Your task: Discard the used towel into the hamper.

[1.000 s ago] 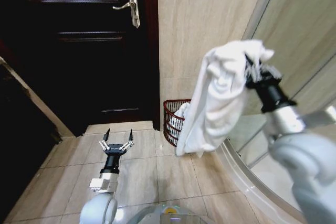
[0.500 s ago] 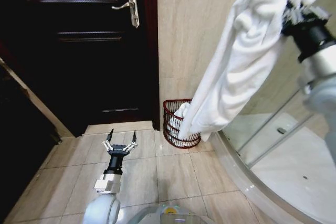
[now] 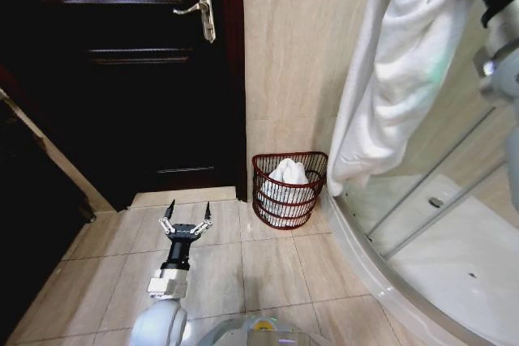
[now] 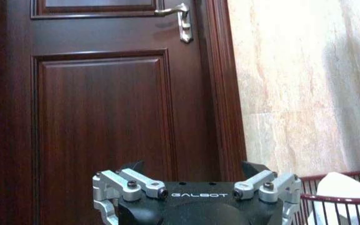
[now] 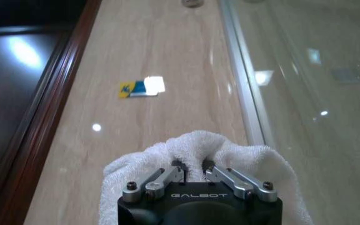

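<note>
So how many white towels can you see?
2. One towel hangs from the right gripper, high by the wall. Another sits in the hamper. More may hide underneath.

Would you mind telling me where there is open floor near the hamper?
Bare tile lies between the door and the hamper, around the open left tool. The hamper's far side is tight against the shower rail, and the towel held by the right tool hangs there.
</note>
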